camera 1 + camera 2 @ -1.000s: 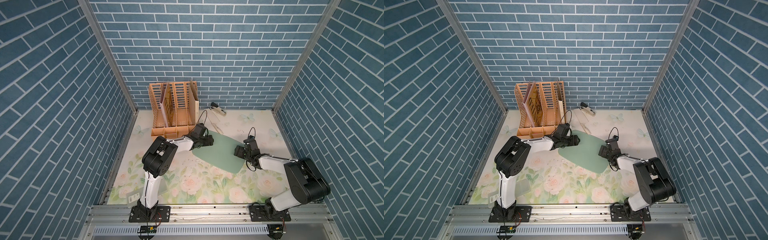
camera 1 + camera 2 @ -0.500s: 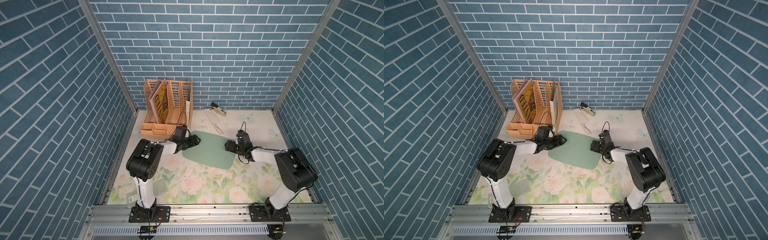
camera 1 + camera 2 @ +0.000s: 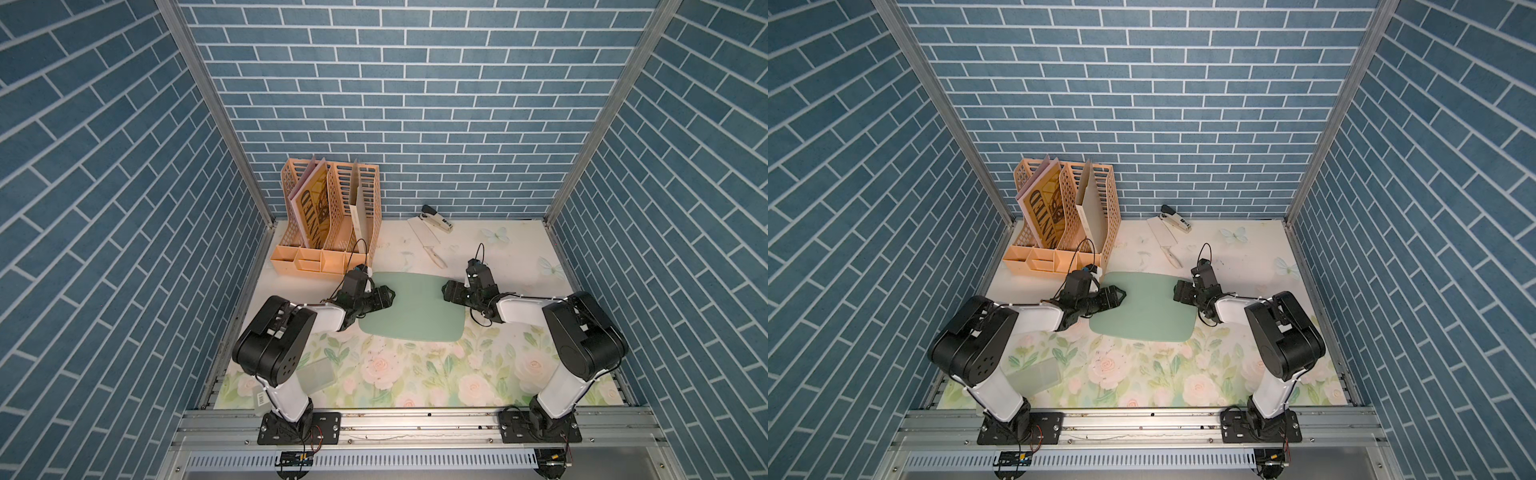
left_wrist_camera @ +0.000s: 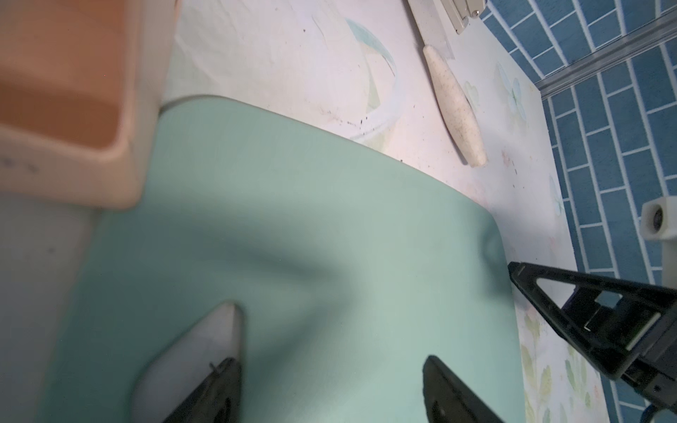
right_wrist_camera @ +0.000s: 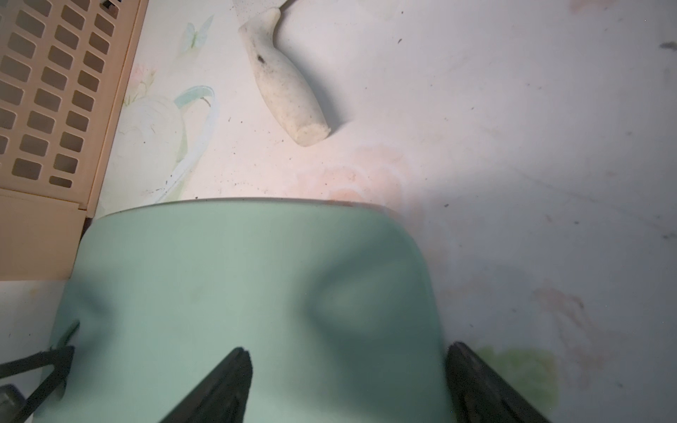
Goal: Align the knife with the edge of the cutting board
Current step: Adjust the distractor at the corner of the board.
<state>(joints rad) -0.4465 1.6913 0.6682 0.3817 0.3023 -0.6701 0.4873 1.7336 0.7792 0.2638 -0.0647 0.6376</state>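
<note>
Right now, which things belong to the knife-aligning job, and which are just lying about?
Job in hand: knife; cutting board.
Lying about: stapler; file organizer; translucent sheet.

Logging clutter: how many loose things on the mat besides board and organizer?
3. The knife lies beyond the cutting board; the stapler by the back wall; a translucent sheet beside the left arm's base. The organizer may hide more.
</note>
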